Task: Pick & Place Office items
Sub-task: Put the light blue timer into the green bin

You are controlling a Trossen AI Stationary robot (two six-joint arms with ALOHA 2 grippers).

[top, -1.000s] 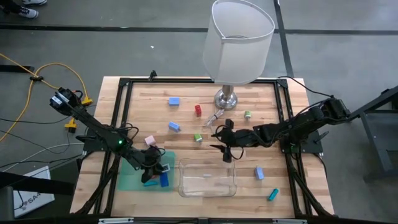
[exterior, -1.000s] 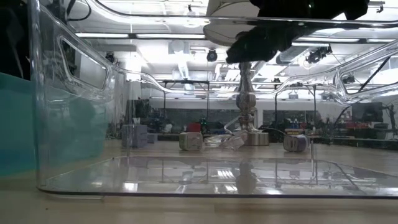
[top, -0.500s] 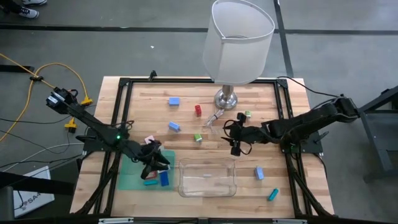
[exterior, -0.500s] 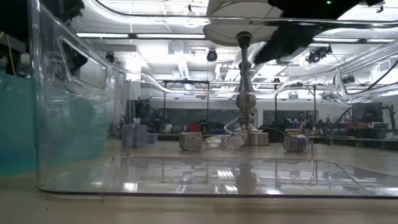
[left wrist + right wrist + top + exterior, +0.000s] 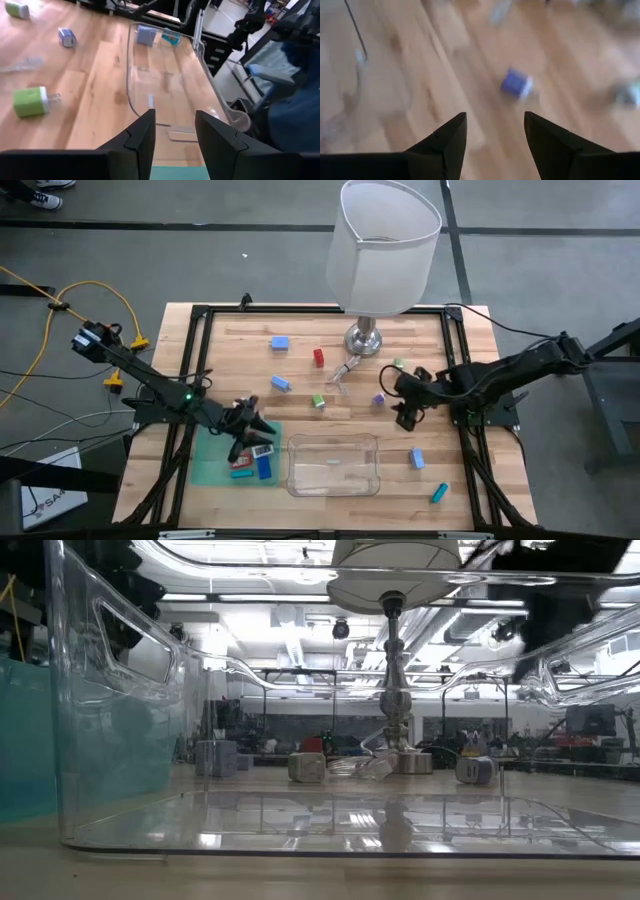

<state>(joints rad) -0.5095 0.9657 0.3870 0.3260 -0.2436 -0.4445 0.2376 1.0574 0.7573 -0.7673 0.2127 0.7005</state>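
Hovered with right gripper (image 5: 404, 412) wide and empty near purple piece (image 5: 379, 398), seemingly between picks; next moved away from it.

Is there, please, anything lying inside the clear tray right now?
No; in the high view the clear tray shows only bare wood through its floor.

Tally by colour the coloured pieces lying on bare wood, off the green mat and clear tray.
Blue pieces: 3
Green pieces: 2
Red piece: 1
Purple piece: 1
Teal piece: 1
Pink piece: 1
Total: 9
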